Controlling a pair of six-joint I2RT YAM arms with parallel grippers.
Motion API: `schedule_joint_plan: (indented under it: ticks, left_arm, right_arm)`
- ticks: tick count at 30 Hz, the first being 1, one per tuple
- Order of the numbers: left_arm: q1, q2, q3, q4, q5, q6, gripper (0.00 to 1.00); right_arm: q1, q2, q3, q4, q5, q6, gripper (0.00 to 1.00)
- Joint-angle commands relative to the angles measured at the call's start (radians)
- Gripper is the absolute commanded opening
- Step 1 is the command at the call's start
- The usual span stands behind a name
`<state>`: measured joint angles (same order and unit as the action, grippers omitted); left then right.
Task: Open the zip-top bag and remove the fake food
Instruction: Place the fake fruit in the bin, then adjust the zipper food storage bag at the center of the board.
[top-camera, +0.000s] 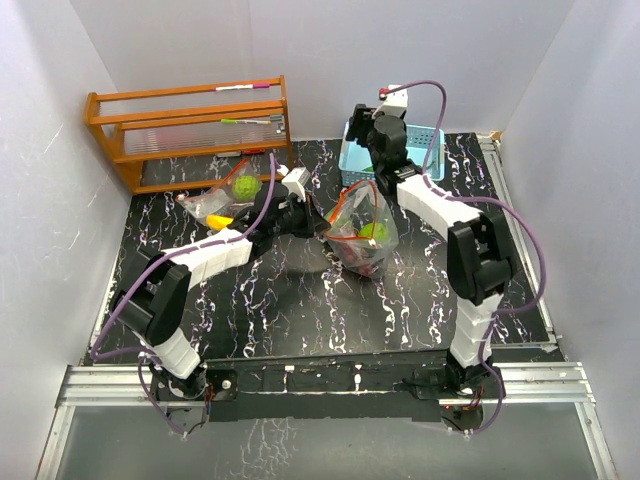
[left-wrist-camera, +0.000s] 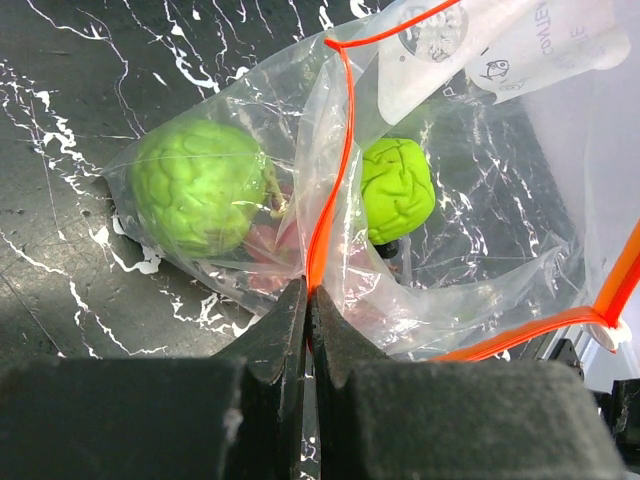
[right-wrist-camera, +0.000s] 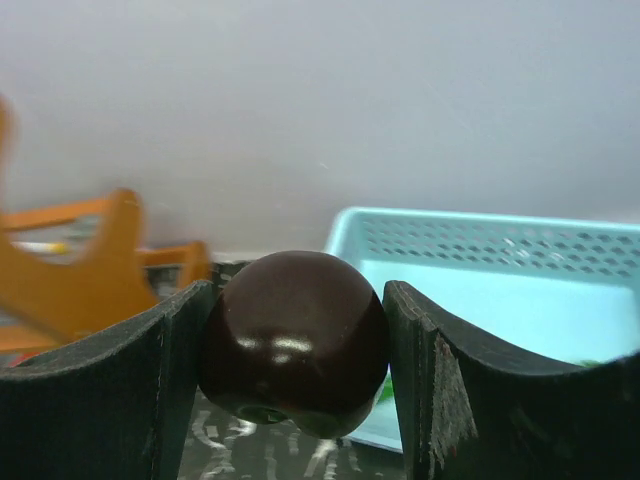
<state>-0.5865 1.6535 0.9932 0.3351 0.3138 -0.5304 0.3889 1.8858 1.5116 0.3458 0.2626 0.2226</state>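
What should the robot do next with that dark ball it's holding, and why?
Probably move the right hand a little further over the blue basket and let go. It grips the dark ball, out of the bag, and the basket lies just ahead of it. The left hand pinches the bag's edge, with green balls inside to fetch next.

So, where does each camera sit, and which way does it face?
Top external: above, behind the bases, looking down on the table; both arms show.
Left wrist: behind the left gripper, facing the zip-top bag; shut fingers show.
Right wrist: behind the right gripper, facing the back wall over the basket; fingers hold a dark round piece.
Shared: top and left wrist both see the bag.
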Motion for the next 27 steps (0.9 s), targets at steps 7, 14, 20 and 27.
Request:
schedule_joint_plan:
  ticks: [7,14,20,27]
  left_arm:
    - [-0.004,-0.071,-0.002,-0.023,-0.016,0.033,0.00]
    - [-0.004,-0.078,-0.009,-0.031,-0.024,0.038,0.00]
    - [-0.005,-0.078,-0.015,-0.040,-0.034,0.046,0.00]
    - [-0.005,-0.069,0.007,-0.063,-0.069,0.058,0.00]
  right_arm:
    - [-0.087,0.229,0.181,-0.187,0.198,-0.099,0.52]
    - [-0.092,0.237,0.228,-0.250,0.092,-0.141,0.96]
    - [-0.080,0.079,0.130,-0.229,-0.006,-0.137,0.98]
    - [0.026,-0.235,-0.125,-0.134,-0.112,-0.176,0.91]
